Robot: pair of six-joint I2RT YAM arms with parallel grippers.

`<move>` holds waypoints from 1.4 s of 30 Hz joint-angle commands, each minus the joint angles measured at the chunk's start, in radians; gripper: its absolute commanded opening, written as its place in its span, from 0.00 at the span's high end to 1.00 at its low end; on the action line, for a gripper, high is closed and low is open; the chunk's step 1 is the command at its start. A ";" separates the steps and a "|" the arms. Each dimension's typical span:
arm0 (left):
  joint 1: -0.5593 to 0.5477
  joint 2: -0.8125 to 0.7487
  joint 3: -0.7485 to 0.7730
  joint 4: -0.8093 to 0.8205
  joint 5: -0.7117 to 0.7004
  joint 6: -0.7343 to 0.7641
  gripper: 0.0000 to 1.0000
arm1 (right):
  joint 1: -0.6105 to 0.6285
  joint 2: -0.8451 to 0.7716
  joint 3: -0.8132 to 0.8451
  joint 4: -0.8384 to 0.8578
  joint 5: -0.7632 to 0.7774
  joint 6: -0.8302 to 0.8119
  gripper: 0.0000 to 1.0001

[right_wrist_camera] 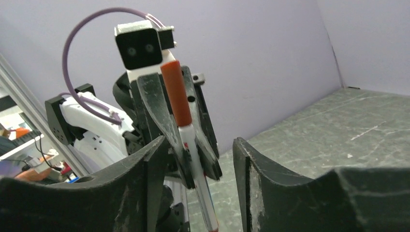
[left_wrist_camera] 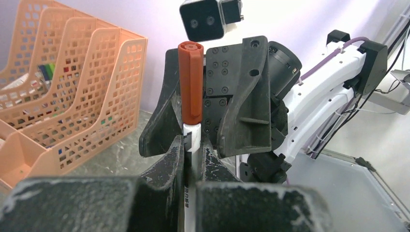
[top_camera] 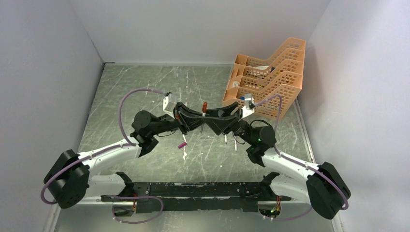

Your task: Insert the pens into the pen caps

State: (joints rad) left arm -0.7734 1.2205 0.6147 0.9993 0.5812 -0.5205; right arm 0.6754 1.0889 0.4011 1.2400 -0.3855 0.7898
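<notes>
Gripping one pen (left_wrist_camera: pixel 192 140) in left hand (left_wrist_camera: pixel 192 153), clamped tight on the white barrel, long axis upright. Red-brown cap (left_wrist_camera: pixel 190 82) on the top end, apparently seated, with a white collar showing just under it. Facing it with right hand (right_wrist_camera: pixel 199 145), spread apart and holding nothing, one finger either side of the capped pen, no contact visible. All held in midair above tabletop (top_camera: pixel 145 87), between both arms. Judging this pair done; probably next closing the right hand on it, the left already holding it. Lying on tabletop below: magenta cap (top_camera: pixel 182 144) toward left arm, loose pens (top_camera: pixel 235 143) toward right arm, nearer that hand. Other caps too small to tell. Orange tray (top_camera: pixel 270 77) at far right, well apart.
</notes>
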 commanded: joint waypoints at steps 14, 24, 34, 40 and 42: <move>-0.001 -0.027 0.133 -0.412 0.060 0.342 0.93 | -0.003 -0.246 0.118 -0.503 0.066 -0.249 0.36; 0.000 -0.013 0.142 -0.399 0.127 0.338 0.93 | -0.002 -0.184 0.171 -0.512 0.065 -0.259 0.39; 0.000 0.010 0.126 -0.343 0.125 0.291 0.93 | -0.002 -0.168 0.175 -0.530 0.044 -0.253 0.95; -0.001 0.029 0.147 -0.305 0.098 0.231 0.93 | -0.002 -0.178 0.151 -0.610 0.054 -0.261 1.00; -0.001 0.046 0.176 -0.306 0.098 0.208 0.93 | 0.000 -0.188 0.143 -0.659 0.064 -0.276 1.00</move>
State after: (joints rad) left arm -0.7731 1.2449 0.7250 0.6136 0.6807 -0.2634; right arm 0.6731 0.9157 0.5491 0.6838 -0.3275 0.5335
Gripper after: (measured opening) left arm 0.124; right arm 0.099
